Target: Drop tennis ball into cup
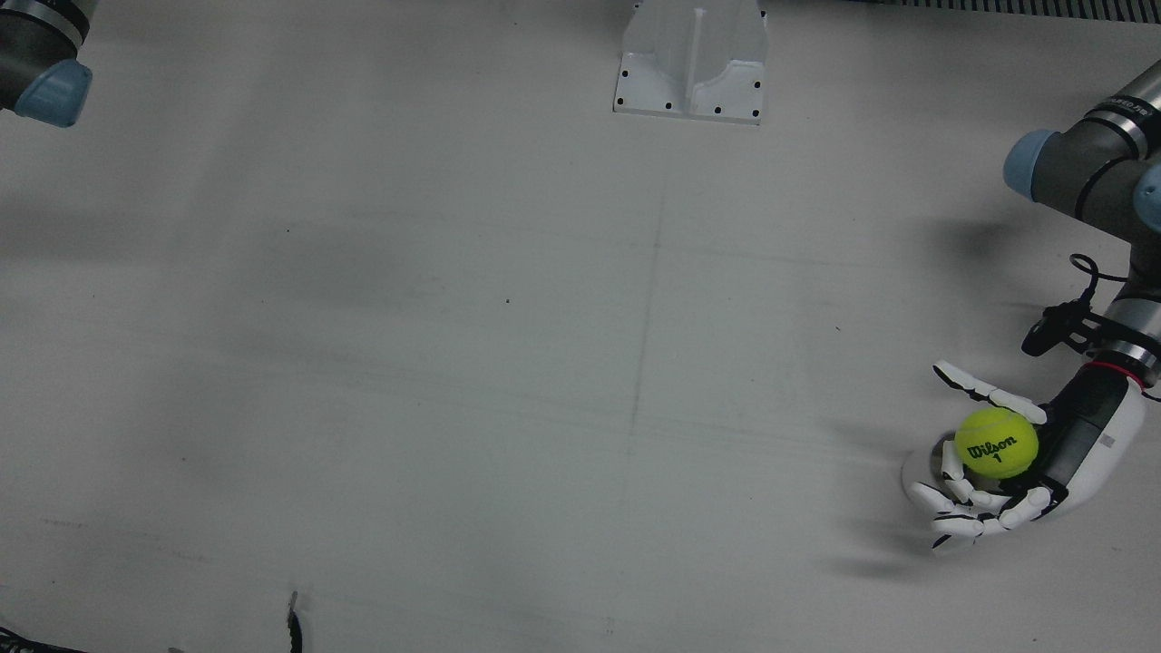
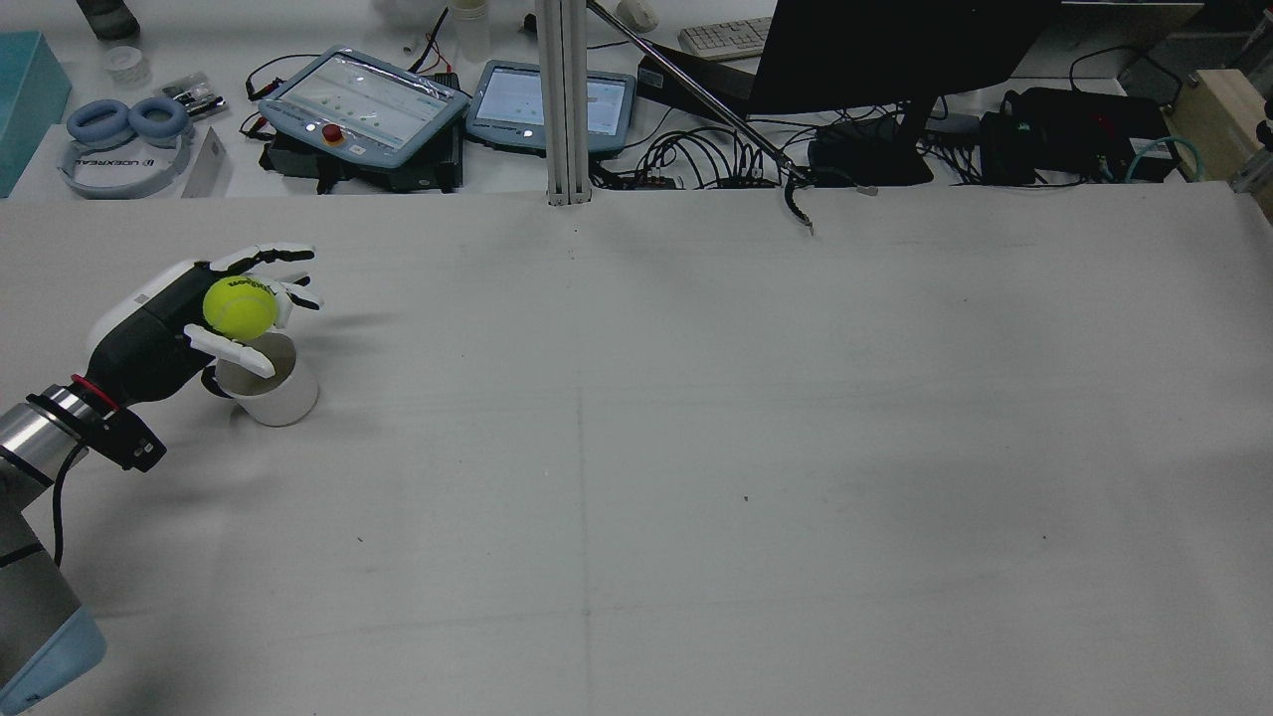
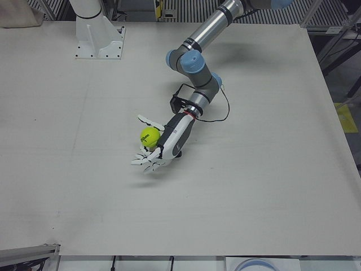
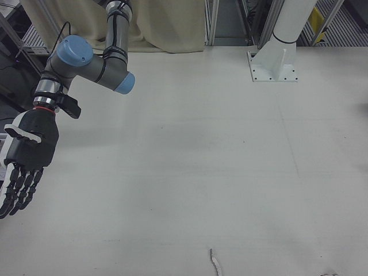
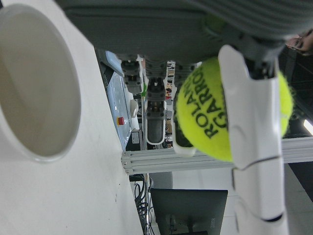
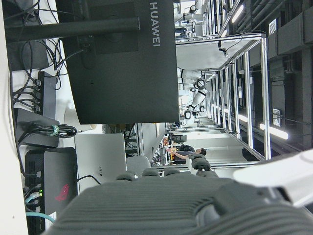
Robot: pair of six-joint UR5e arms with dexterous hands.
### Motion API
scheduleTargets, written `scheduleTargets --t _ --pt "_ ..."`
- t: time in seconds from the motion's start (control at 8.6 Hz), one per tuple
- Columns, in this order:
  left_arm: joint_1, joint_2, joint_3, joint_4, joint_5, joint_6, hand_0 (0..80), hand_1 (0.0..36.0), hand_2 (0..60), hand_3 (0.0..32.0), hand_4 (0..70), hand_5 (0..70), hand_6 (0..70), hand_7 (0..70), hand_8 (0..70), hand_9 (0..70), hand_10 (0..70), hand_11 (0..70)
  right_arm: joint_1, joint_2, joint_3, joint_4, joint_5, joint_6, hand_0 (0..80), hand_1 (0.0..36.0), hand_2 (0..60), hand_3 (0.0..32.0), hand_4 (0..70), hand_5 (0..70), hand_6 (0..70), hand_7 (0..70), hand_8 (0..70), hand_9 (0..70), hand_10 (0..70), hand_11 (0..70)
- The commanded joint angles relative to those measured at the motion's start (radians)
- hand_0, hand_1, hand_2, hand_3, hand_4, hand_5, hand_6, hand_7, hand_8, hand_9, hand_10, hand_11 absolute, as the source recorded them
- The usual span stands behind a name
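Tennis ball [image 2: 240, 306]: yellow-green, black Wilson print, at rear view's left edge, above cup [image 2: 269, 393].
Left hand [image 2: 184, 323]: fingers curled around ball.
Right hand [image 4: 26, 155]: fingers spread, holding nothing.

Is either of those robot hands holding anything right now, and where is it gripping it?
The left hand holds the tennis ball, cradled round its sides between the fingers, above the cup. The right hand holds nothing, fingers straight.
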Motion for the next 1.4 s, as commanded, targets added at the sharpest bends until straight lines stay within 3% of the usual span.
scheduleTargets --t 0.0,0.12,0.23,0.35,0.47,0.58,0.7,0.93,1.05,1.16,1.28 --pt "-0.022 0.005 0.002 0.02 0.002 0.008 60.1 18.5 0.0 0.0 16.9 17.7 45.7 29.2 32.0 19.6 8.8 14.3 0.0 0.0 0.0 -0.001 0.0 0.0 0.0 0.0 0.0 0.0 0.0 0.0 0.0 0.0 0.0 0.0 0.0 0.0" --pt "-0.039 0.007 0.013 0.018 0.002 0.007 59.2 18.7 0.0 0.0 16.0 15.1 31.6 25.4 27.9 17.1 8.6 13.9 0.0 0.0 0.0 0.001 0.0 0.0 0.0 0.0 0.0 0.0 0.0 0.0 0.0 0.0 0.0 0.0 0.0 0.0" --pt "-0.046 0.007 0.016 0.018 0.002 0.002 58.9 17.9 0.0 0.0 15.6 17.3 43.7 20.9 29.9 15.6 8.4 13.6 0.0 0.001 0.0 -0.001 0.0 0.0 0.0 0.0 0.0 0.0 0.0 0.0 0.0 0.0 0.0 0.0 0.0 0.0" --pt "-0.055 0.008 0.014 0.018 0.002 -0.001 59.0 18.7 0.0 0.0 15.3 15.1 31.0 23.0 27.3 16.0 8.3 13.5 0.0 0.0 0.0 0.001 0.0 0.0 0.0 0.0 0.0 0.0 0.0 0.0 0.0 0.0 0.0 0.0 0.0 0.0" --pt "-0.091 0.008 0.002 0.018 0.009 -0.007 59.4 18.7 0.0 0.0 15.2 16.2 37.3 22.0 28.4 15.6 8.1 13.2 0.0 0.001 0.0 -0.001 0.0 0.0 0.0 0.0 0.0 0.0 0.0 0.0 0.0 0.0 0.0 0.0 0.0 0.0" --pt "-0.154 0.008 -0.022 0.038 0.031 -0.031 60.4 19.2 0.0 0.0 14.8 16.5 37.5 21.9 28.3 15.3 9.1 14.8 0.0 0.0 0.0 -0.001 0.0 0.0 0.0 0.0 0.0 0.0 0.0 0.0 0.0 0.0 0.0 0.0 0.0 0.0" --pt "-0.241 0.008 -0.089 0.105 0.093 -0.033 61.3 18.7 0.0 0.0 13.2 19.1 48.4 19.5 30.7 15.0 13.1 20.7 0.0 0.0 0.0 0.001 0.0 0.0 0.0 0.0 0.0 0.0 0.0 0.0 0.0 0.0 0.0 0.0 0.0 0.0" --pt "-0.43 0.007 -0.119 0.152 0.286 -0.041 57.7 15.2 0.0 0.0 13.5 18.0 46.6 21.1 30.8 16.3 15.5 23.9 0.0 0.0 0.0 0.001 0.0 0.0 0.0 0.0 0.0 0.0 0.0 0.0 0.0 0.0 0.0 0.0 0.0 0.0" --pt "-0.481 0.011 -0.115 0.148 0.311 -0.091 56.5 14.3 0.0 0.0 13.8 16.9 42.4 22.5 29.9 16.4 15.4 23.6 0.0 0.0 0.0 -0.001 0.0 0.0 0.0 0.0 0.0 0.0 0.0 0.0 0.0 0.0 0.0 0.0 0.0 0.0" --pt "-0.513 0.028 -0.1 0.138 0.313 -0.119 56.2 13.9 0.0 0.0 13.8 17.5 46.5 21.5 30.2 16.4 15.3 23.5 0.0 0.0 0.0 0.001 0.0 0.0 0.0 0.0 0.0 0.0 0.0 0.0 0.0 0.0 0.0 0.0 0.0 0.0" --pt "-0.564 0.048 -0.11 0.133 0.315 -0.118 59.9 18.7 0.0 0.0 14.2 16.4 40.1 22.5 24.9 16.7 15.7 24.6 0.0 0.0 0.0 0.001 0.0 0.0 0.0 0.0 0.0 0.0 0.0 0.0 0.0 0.0 0.0 0.0 0.0 0.0"
